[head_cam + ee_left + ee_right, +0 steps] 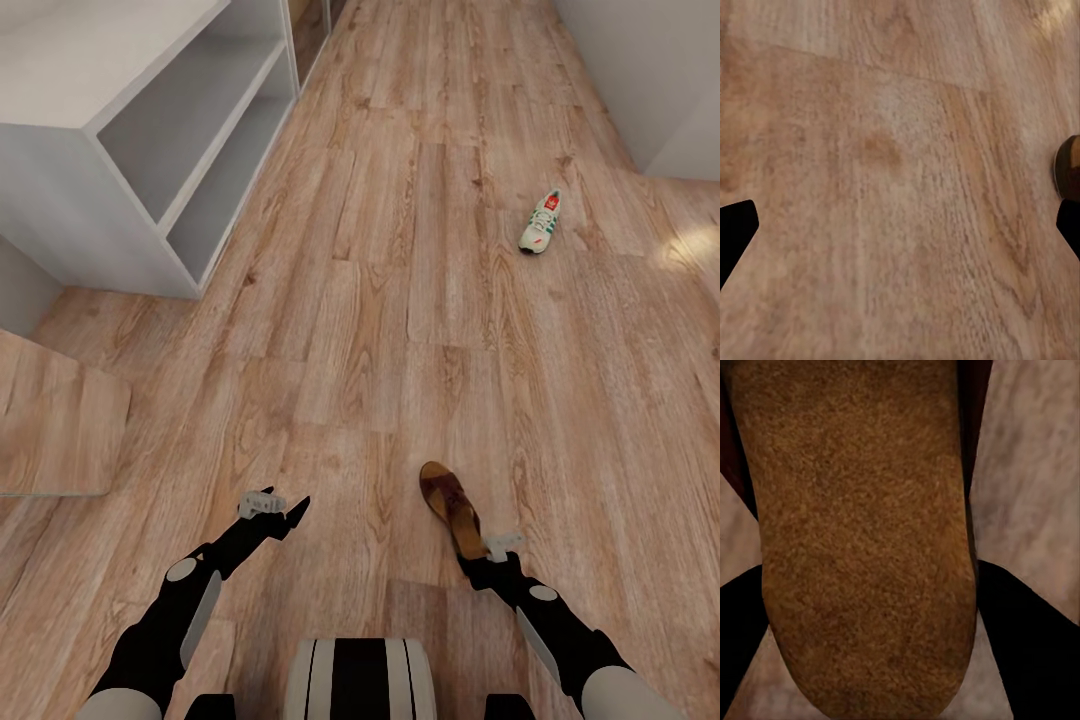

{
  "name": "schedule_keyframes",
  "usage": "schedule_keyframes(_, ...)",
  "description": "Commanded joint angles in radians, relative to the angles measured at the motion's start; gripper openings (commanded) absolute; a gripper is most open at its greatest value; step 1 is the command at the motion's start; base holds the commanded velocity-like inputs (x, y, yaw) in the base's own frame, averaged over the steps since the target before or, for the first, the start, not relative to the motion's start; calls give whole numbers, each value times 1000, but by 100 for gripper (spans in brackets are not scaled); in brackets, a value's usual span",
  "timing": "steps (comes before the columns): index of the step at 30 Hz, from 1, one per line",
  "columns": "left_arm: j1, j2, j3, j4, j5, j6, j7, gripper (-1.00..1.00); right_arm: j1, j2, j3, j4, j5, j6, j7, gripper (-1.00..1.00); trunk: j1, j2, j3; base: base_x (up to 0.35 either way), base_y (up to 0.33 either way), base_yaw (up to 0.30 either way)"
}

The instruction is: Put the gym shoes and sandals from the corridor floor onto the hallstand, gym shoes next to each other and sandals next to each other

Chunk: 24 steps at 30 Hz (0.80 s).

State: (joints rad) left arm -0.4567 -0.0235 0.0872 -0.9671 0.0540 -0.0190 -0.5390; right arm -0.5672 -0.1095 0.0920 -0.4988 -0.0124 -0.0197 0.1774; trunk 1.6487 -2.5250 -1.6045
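At 5 o'clock in the head view, your right gripper [483, 562] sits at the heel end of one sandal [452, 505]. In the right wrist view its two fingers [1027, 652] stand on both sides of the tan footbed [862, 547], pressed against its edges, so it is clamped on the sandal. Your left gripper [282, 512] hangs at 7 o'clock over bare floor [400, 300], its fingers [735, 232] wide apart. One gym shoe [540, 221] lies at 1 o'clock, well apart, with open planks around it. At 11 o'clock stands the shoe rack [60, 210]; its near corner is well apart from both arms.
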Motion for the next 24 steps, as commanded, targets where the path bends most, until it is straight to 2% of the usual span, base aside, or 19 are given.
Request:
schedule_keyframes(1,0,-1,3,1,4,1,-7,100,0,-1,4,0,-3,-2,1,-100,0,0,0,0,0,0)
schedule_keyframes(22,-1,-1,2,1,4,1,-4,100,0,-1,4,0,-3,-2,1,-100,0,0,0,0,0,0)
schedule_keyframes(24,-1,-1,2,1,5,1,-4,100,0,-1,3,0,-3,-2,1,-100,-1,0,7,0,0,0)
